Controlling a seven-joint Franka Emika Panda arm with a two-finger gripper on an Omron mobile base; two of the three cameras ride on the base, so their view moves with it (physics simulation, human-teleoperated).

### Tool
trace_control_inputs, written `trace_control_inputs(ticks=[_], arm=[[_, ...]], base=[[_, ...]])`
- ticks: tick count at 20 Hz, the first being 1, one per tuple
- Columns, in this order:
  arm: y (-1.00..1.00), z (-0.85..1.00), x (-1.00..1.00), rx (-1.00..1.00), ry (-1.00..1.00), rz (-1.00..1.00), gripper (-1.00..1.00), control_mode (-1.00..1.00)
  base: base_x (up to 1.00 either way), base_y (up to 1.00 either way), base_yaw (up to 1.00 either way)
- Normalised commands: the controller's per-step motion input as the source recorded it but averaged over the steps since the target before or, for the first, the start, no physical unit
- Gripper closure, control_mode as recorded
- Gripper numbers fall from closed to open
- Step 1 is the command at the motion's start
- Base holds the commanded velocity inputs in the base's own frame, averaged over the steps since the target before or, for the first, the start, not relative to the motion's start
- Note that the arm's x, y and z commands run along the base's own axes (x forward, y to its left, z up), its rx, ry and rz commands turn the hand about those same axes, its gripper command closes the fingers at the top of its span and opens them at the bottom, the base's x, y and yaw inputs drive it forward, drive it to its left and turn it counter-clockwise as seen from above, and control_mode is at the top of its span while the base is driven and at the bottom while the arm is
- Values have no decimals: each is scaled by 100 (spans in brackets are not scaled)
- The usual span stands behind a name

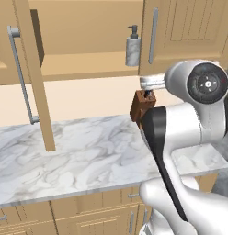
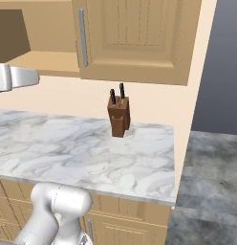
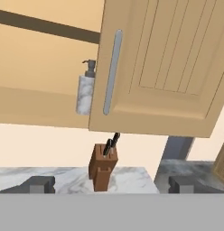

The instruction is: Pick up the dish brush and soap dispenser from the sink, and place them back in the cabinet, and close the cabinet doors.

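Observation:
The soap dispenser [image 1: 133, 46] [image 3: 86, 92], a grey-white marbled bottle with a dark pump, stands upright on the shelf of the cabinet [image 1: 83, 59], just left of the right door's edge. The left cabinet door [image 1: 37, 78] is swung wide open. The right cabinet door [image 3: 163, 67] [image 2: 134, 38] covers the right half, and its silver bar handle [image 3: 112, 72] is beside the bottle. My gripper [image 3: 112, 184] is open with nothing between its fingers, in front of the cabinet, pointing forward and slightly down towards the right door and knife block. The dish brush and the sink are out of view.
A brown knife block [image 1: 142, 108] [image 2: 119, 117] [image 3: 103, 168] stands on the marble counter [image 1: 79, 156] below the right door. Drawer fronts [image 1: 102, 215] run under the counter. The counter ends at the right beside a dark grey floor [image 2: 206, 191].

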Motion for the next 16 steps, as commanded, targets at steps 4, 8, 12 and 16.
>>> trace_control_inputs(ticks=[4, 8, 12, 16], arm=[[37, 0, -32, 3, 0, 0, -100, -100], [31, 0, -33, 0, 0, 0, -100, -100], [28, -1, -32, 0, -5, 0, -100, -100], [28, -10, -37, 0, -6, 1, -100, -100]], base=[[0, 0, 0], [0, 0, 0], [0, 0, 0], [0, 0, 0]])
